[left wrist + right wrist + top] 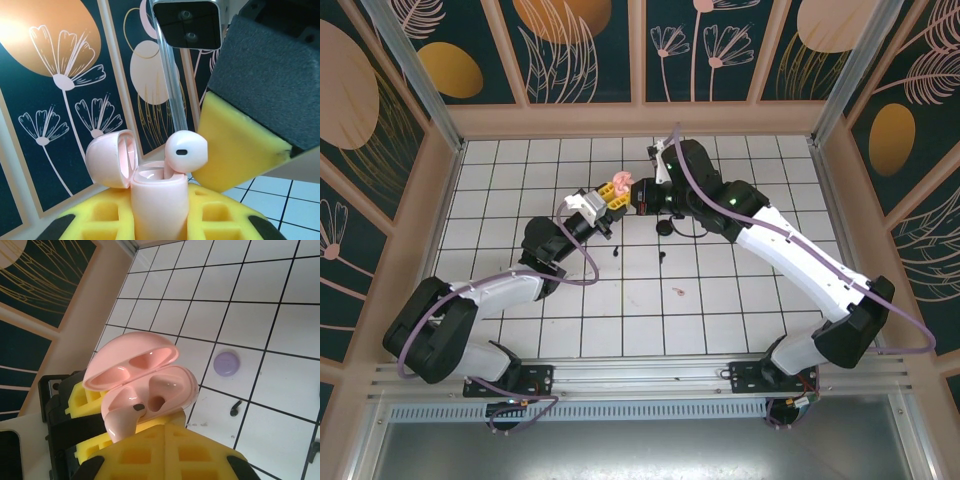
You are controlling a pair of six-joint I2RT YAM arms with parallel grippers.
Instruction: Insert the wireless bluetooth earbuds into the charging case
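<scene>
Overhead, the two arms meet over the table's middle, toward the far edge. The left pincer is clenched on the pink charging case and holds it up off the tiles, presumably so the right pincer can work at it from the side. Closer to the near edge lie two black earbuds, a purple rounded thing and a dark rounded lump, all well apart from the case and in nobody's way. From the left wrist, the case stands upright between the yellow pads with its lid swung open to the left. A seated pink earbud sits stem-down in one well with its head above the rim, so I judge it not fully home. The right pincer's own yellow pad touches that head; its jaws are clenched with nothing between them, a pushing pose rather than a grip. From the right wrist, the second well looks empty and the open lid stands clear of the approach. On the tiles beyond lie the purple rounded thing and one of the black earbuds.
</scene>
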